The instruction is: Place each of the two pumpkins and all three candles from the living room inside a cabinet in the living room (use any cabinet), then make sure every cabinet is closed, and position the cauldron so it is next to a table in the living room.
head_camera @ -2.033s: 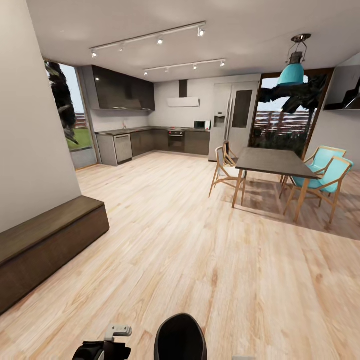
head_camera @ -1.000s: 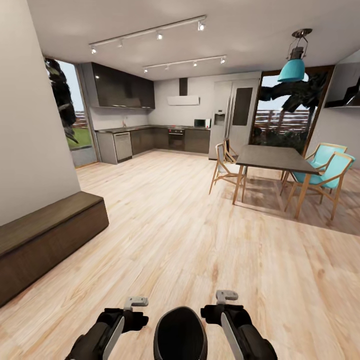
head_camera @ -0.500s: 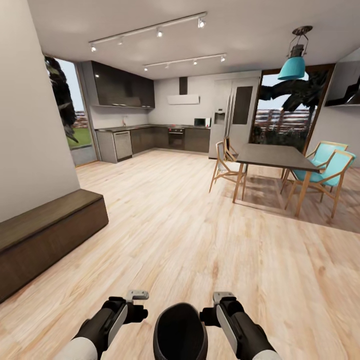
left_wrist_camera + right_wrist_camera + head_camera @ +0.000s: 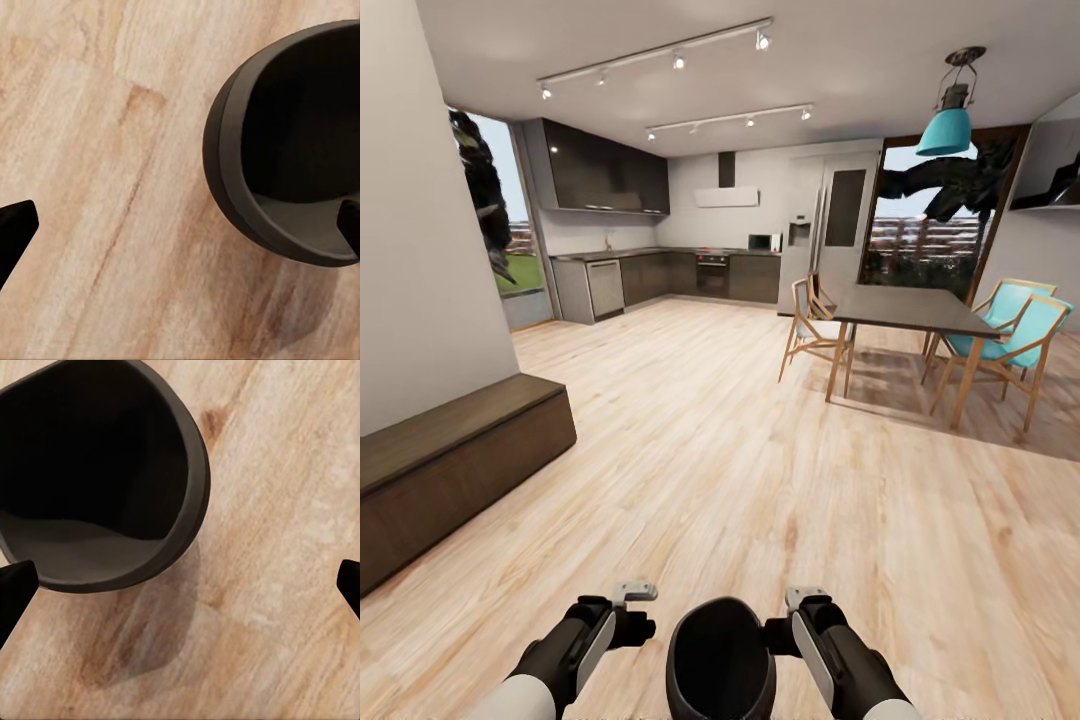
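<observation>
Your cauldron (image 4: 720,660) sits on the floor (image 4: 760,480) at the frame's bottom centre, between the left gripper (image 4: 632,592) and right gripper (image 4: 807,597), both spread wide and empty. It looks rigid and heavy (smooth, likely slippery), so pinch its thick rim (image 4: 225,187) from both sides.

Both my arms extend forward and low, parallel. My left gripper (image 4: 635,592) and right gripper (image 4: 805,598) point downward, each with jaws spread wide, holding nothing.
</observation>
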